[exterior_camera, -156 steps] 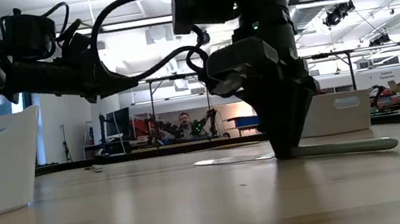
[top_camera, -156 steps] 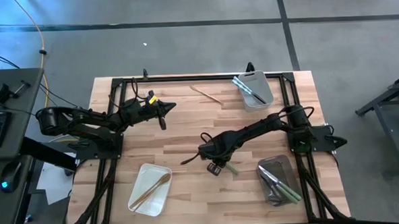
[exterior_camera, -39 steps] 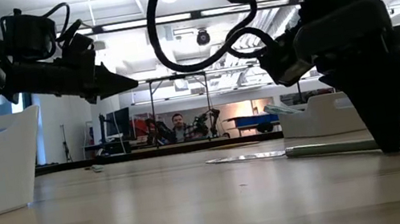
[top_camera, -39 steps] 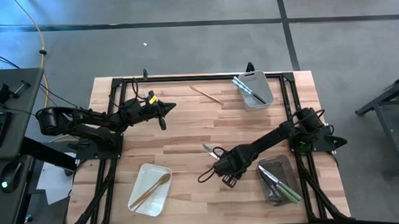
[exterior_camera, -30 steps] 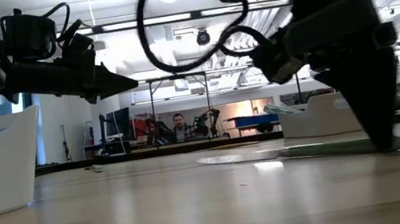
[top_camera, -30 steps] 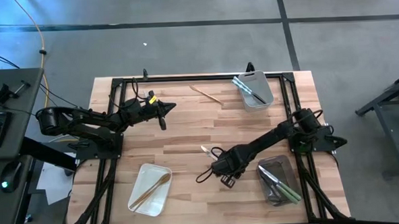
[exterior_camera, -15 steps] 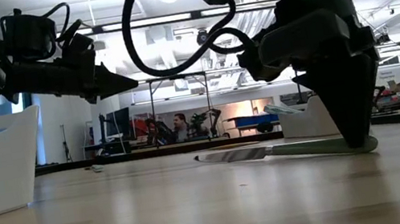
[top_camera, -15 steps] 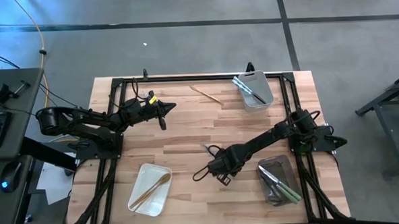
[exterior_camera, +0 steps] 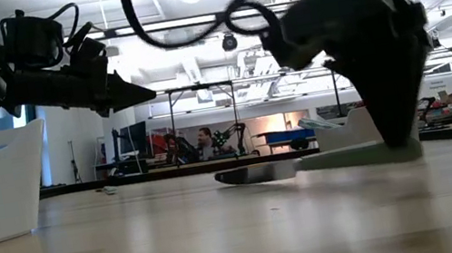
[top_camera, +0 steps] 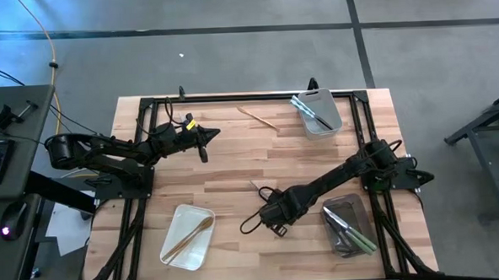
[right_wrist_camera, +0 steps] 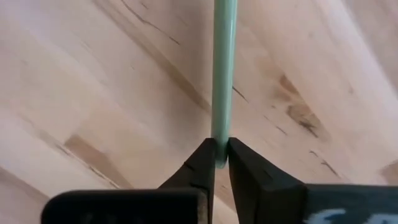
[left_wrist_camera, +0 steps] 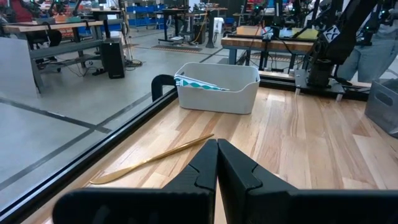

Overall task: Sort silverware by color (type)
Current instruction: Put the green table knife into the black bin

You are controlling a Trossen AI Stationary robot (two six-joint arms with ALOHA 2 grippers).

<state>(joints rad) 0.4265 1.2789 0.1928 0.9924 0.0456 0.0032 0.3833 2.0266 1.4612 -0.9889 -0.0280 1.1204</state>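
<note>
My right gripper (top_camera: 275, 216) hangs over the table's near middle, shut on a pale-green-handled knife (exterior_camera: 324, 161). The knife's silver blade (top_camera: 256, 189) points toward the far left. My left gripper (top_camera: 203, 149) is shut with nothing in it, held level above the far left of the table. A gold knife (top_camera: 255, 117) lies flat on the wood near the far edge and also shows in the left wrist view (left_wrist_camera: 152, 160). My right gripper pinches the free end of the knife's green handle (right_wrist_camera: 221, 142) between its two fingers. The fingers (exterior_camera: 397, 130) come from above, pointing down. The knife sticks out sideways from them, roughly level and lifted clear of the table.
A white tray (top_camera: 171, 248) with gold pieces sits near left. A grey tray (top_camera: 354, 205) with green-handled pieces sits near right, beside my right arm. A white bin (top_camera: 325, 124) with blue-handled pieces stands far right. A black frame rail (top_camera: 248, 96) runs along the far edge.
My right gripper has risen and drifted a little toward the table's near edge. The green-handled knife, which lay on the wood with its handle end between the fingers, now hangs level, clear of the table.
</note>
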